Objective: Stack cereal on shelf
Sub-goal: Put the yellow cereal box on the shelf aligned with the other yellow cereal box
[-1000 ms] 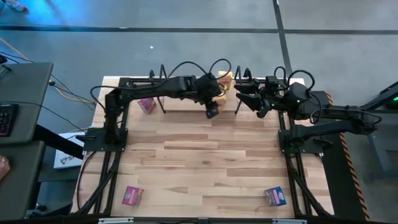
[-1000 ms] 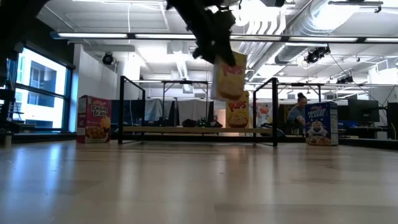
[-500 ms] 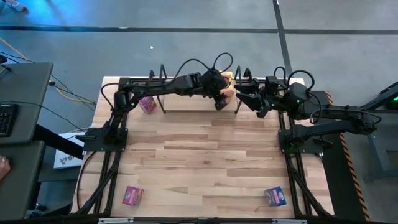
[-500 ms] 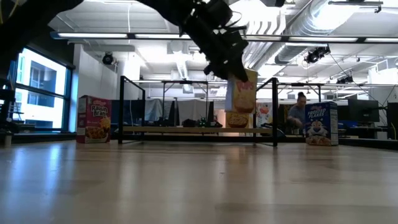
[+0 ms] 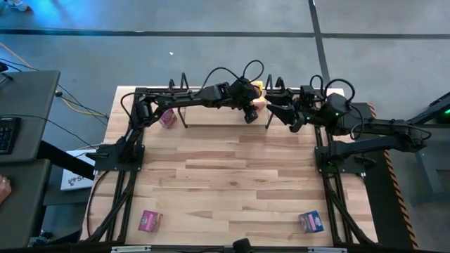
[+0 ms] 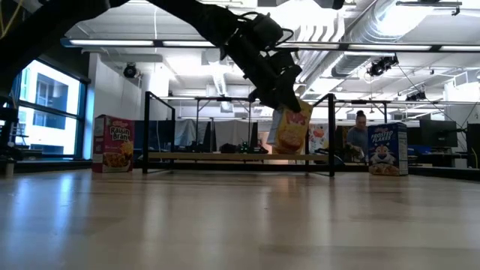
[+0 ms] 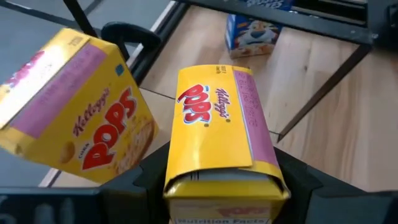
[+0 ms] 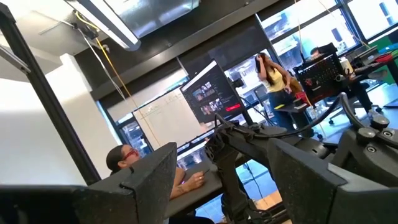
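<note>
My left gripper (image 5: 247, 112) is at the shelf's right end, shut on a yellow cereal box (image 6: 292, 127) that shows tilted in the low view. A second yellow box (image 7: 74, 124) stands beside it on the shelf. The shelf's pale board (image 6: 217, 157) runs between two black loop frames (image 6: 159, 131). A pink box (image 6: 112, 144) stands left of the shelf and a blue box (image 6: 386, 148) right of it. Another pink box (image 5: 150, 221) and another blue one (image 5: 311, 222) lie near the table's near edge. My right gripper (image 5: 273, 112) waits open just right of the shelf. My left gripper pinches the yellow box between its two fingers (image 7: 149, 180) at the box's upper end (image 7: 217, 180), one finger on each broad side. It comes slanting down from the table's left. The box hangs tilted below the fingers, close over the board; whether it touches the board I cannot tell.
Black arm rails (image 5: 119, 190) run down both sides of the table. The wide wood table top (image 5: 225, 176) lies between the shelf and the near boxes. People show in the room beyond (image 6: 361, 135).
My left gripper has carried the yellow box toward the far edge and a little right, and down from well above the shelf to just over its board. The box has tipped from nearly upright to tilted and now stands in front of the second yellow box.
</note>
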